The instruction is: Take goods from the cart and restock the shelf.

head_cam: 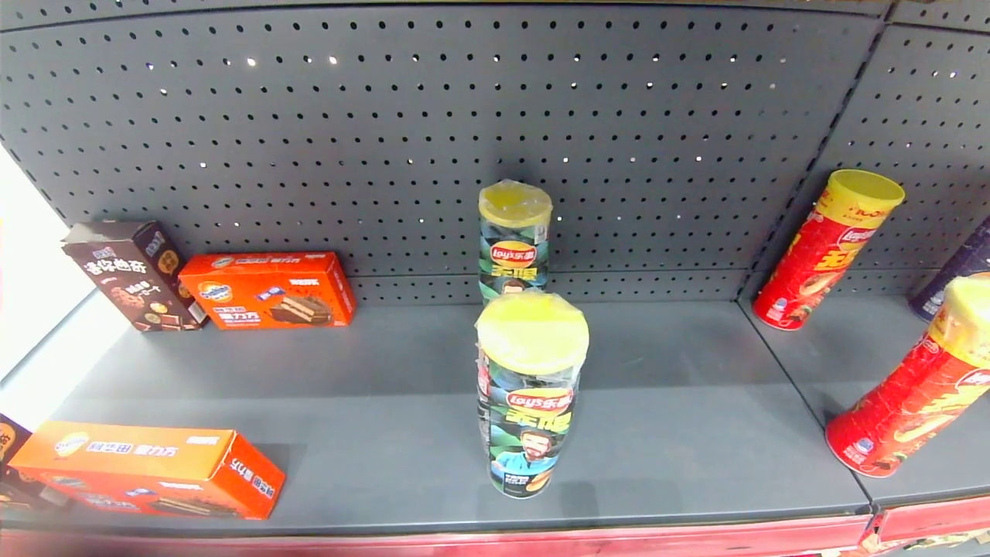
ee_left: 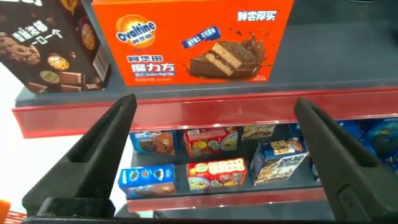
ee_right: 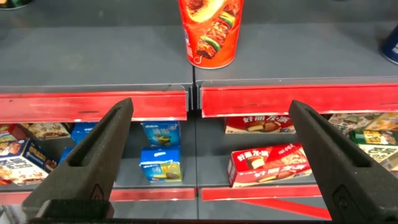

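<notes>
rear green can [head_cam: 514, 232]: base hidden by front can [head_cam: 531, 394] | purple can [head_cam: 957, 280]: cropped

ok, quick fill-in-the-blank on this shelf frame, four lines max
1. The middle of the shelf holds ___ green chip cans, one behind the other.
2. Their lids are ___.
3. The red chip cans stand to the ___ of the green ones.
4. The left hand and the right hand are both ___, holding nothing.

Missing words: two; yellow; right; open.
</notes>
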You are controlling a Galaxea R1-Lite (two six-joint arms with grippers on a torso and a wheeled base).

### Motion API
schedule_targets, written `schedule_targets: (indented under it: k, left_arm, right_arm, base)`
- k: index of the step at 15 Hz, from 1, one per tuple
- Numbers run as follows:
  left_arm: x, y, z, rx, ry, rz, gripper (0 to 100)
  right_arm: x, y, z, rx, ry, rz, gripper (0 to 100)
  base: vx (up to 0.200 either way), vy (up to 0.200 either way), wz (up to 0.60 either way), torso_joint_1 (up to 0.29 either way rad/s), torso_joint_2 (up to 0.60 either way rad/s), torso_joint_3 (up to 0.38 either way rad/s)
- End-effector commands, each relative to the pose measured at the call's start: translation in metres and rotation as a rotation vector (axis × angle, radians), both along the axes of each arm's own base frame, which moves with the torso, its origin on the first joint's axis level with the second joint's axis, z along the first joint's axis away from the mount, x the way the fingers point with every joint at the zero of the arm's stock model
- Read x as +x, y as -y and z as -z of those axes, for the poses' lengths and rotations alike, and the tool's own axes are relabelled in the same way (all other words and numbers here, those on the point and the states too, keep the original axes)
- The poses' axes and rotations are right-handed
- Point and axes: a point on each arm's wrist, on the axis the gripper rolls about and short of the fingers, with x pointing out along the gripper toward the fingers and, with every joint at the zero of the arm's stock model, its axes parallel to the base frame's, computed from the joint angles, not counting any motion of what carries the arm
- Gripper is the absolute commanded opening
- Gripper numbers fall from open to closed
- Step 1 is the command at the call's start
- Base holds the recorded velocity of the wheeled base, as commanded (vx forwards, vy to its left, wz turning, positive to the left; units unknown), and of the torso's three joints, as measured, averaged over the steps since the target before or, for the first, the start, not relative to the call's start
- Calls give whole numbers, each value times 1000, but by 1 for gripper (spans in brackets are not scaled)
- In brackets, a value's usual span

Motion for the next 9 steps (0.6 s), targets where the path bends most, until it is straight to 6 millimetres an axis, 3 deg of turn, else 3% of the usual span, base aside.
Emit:
schedule_targets:
  k: [1,9]
  left_arm:
    - [0,0,0,1,2,0,100]
    - [0,0,0,0,0,1,100]
  right_arm:
    - [0,0,0,0,-1,-1,100]
    - [0,0,0,0,1,-3,100]
  base:
    - [-200,0,0,2,12,2]
    - [0,0,0,0,0,0]
